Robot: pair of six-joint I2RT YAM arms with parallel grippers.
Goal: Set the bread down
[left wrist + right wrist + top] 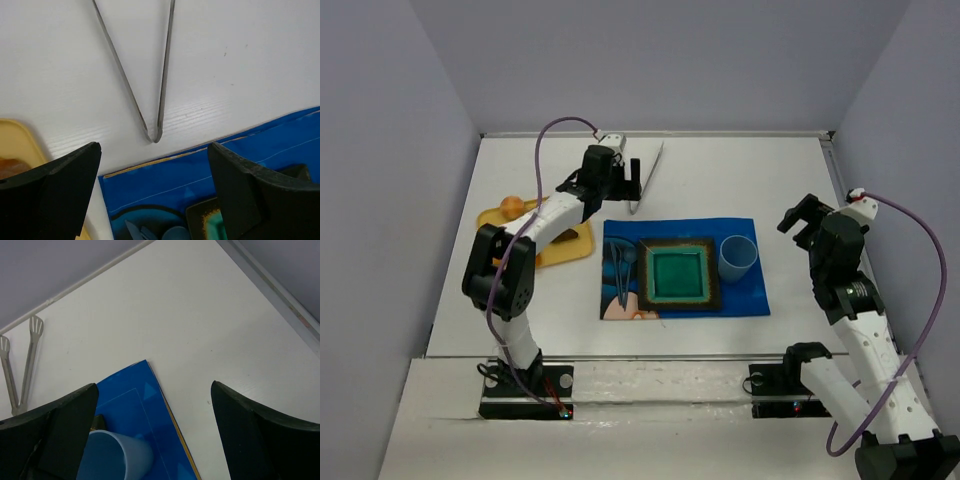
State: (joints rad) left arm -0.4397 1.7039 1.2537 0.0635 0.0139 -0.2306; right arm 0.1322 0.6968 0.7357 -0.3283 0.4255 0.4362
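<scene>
The small orange-tan roll (510,207) lies at the far left end of a yellow tray (570,248). My left arm covers most of the tray in the top view. In the left wrist view a brown piece (10,167) shows on the tray (17,142) at the left edge; I cannot tell whether it is the bagel. My left gripper (625,182) is open and empty, above the blue mat's far left corner and right of the tray (154,147). My right gripper (798,220) is open and empty, raised beyond the mat's right end (154,386).
A blue mat (750,290) holds a teal square plate (678,273), a light blue cup (737,256) and blue cutlery (623,262). Metal tongs (648,175) lie just beyond the mat, in front of my left gripper (162,100). Walls enclose the table.
</scene>
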